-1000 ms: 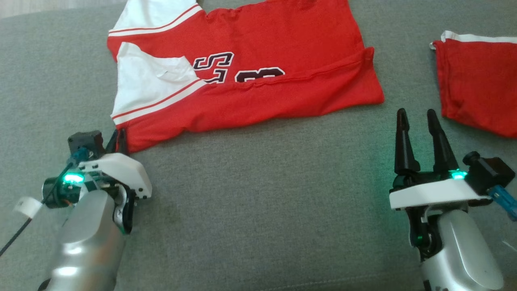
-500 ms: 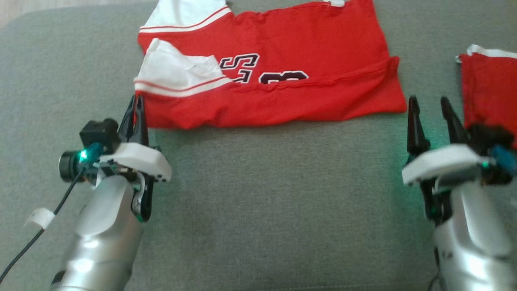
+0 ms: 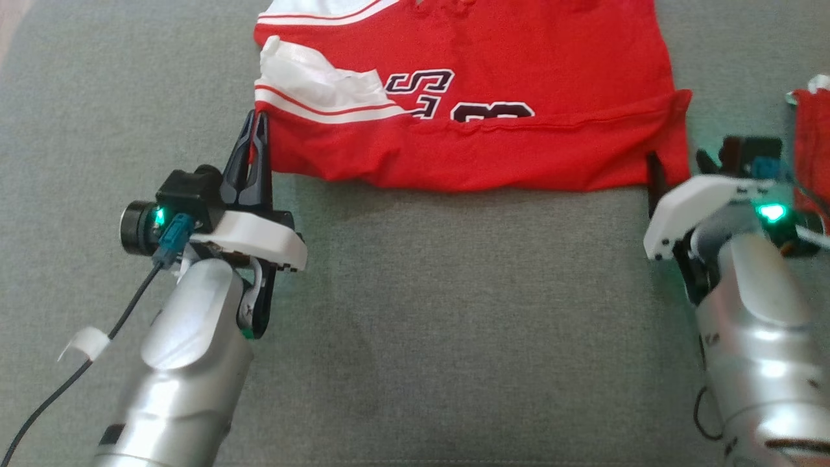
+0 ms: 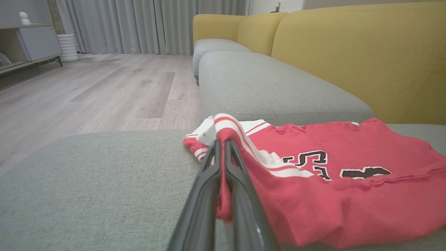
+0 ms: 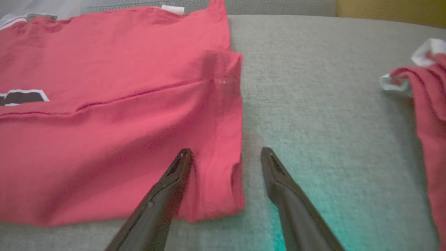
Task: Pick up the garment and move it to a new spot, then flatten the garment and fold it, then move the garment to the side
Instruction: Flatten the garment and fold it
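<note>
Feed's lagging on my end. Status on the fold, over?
Left tool shut on jersey near-left corner. Right tool open, straddling its near-right corner, not yet closed. Second red garment apart to the right, not blocking.

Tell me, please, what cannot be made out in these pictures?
- Head view: a folded flap hides the lower half of the print on the red jersey; the top edge cuts it.
- Head and right wrist views: picture edges cut off the second red garment.
- Head view: right gripper mostly behind its wrist.
</note>
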Controlling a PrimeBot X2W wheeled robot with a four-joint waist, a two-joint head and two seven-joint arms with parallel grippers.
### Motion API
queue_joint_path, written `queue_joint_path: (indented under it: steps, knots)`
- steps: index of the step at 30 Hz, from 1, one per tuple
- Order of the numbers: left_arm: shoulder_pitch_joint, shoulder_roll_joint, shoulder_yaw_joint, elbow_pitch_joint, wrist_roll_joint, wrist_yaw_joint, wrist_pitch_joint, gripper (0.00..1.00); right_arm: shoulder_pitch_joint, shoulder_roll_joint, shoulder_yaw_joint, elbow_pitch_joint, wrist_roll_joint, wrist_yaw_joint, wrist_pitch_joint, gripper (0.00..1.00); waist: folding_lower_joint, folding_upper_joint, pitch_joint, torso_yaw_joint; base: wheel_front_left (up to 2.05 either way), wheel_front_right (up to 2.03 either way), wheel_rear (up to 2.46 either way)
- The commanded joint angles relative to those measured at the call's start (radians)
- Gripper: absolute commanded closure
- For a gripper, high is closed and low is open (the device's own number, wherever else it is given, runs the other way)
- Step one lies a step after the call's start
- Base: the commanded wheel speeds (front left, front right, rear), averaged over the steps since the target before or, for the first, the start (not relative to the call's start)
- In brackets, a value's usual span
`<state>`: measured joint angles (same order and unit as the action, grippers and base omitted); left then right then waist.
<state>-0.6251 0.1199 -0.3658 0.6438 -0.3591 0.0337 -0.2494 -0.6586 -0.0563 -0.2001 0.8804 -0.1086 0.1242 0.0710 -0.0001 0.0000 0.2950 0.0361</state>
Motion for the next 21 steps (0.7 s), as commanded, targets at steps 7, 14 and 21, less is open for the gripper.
queue_joint_path:
  steps: [7,14,21]
  knots:
    - [-0.005,0.028,0.018,-0.021,0.013,0.000,-0.012,1.00,-0.045,0.006,0.032,0.068,-0.094,0.007,-0.012,1.00,0.0001,0.0000,-0.011,0.009,0.00,0.00,0.00]
    - [0.036,0.070,0.020,0.039,0.021,0.029,0.001,1.00,-0.011,0.006,-0.031,0.080,-0.091,0.007,-0.110,1.00,0.0001,0.0000,-0.079,-0.011,0.00,0.00,0.00]
    - [0.106,0.109,-0.007,0.087,0.036,0.030,0.030,1.00,0.052,0.006,-0.014,0.106,-0.044,0.007,-0.133,1.00,0.0001,0.0000,-0.173,-0.030,0.00,0.00,0.00]
